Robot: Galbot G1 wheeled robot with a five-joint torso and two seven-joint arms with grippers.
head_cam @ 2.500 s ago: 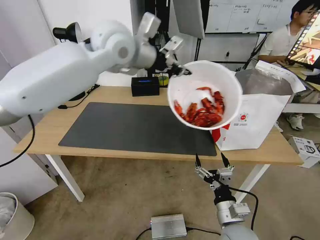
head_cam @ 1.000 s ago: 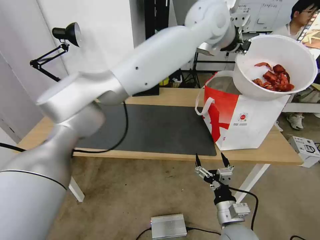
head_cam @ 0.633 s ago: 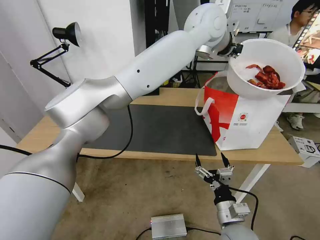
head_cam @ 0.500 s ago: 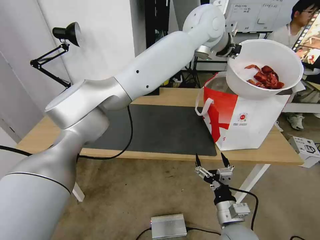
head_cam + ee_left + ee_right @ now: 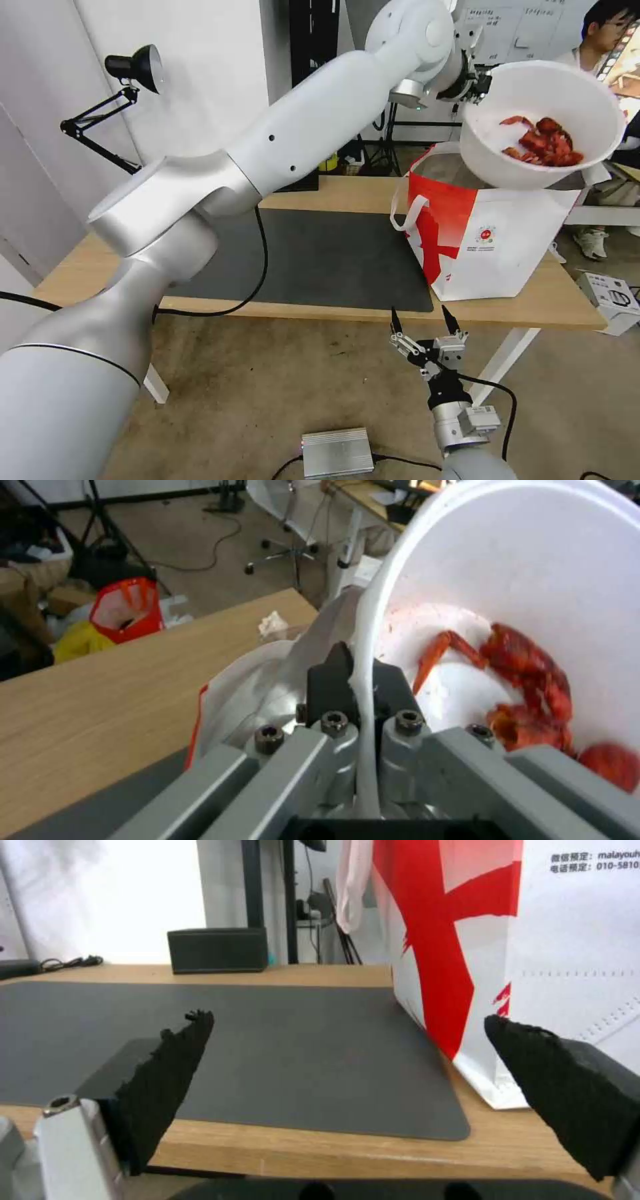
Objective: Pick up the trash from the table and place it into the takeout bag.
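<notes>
My left gripper (image 5: 477, 85) is shut on the rim of the white round bowl (image 5: 543, 123), which hangs tilted above the open mouth of the takeout bag (image 5: 487, 233). Red crayfish (image 5: 548, 143) lie in the bowl's low side. In the left wrist view the black fingers (image 5: 327, 680) pinch the thin rim on both sides, with the crayfish (image 5: 527, 680) inside and the bag's foil lining (image 5: 263, 690) below. A small crumpled white tissue (image 5: 270, 622) lies on the table (image 5: 133, 680) past the bag. My right gripper (image 5: 423, 321) waits open in front of the table's front edge.
The dark grey mat (image 5: 320, 257) covers the middle of the table (image 5: 573, 310). A black box (image 5: 217, 950) stands at the back and a black desk lamp (image 5: 133, 67) at far left. A silver box (image 5: 337, 453) lies on the floor. A person sits behind at right.
My left arm swung the bowl from above the mat rightward to over the bag. In the last half second the bowl rose slightly and shifted right. The right arm has stayed still.
</notes>
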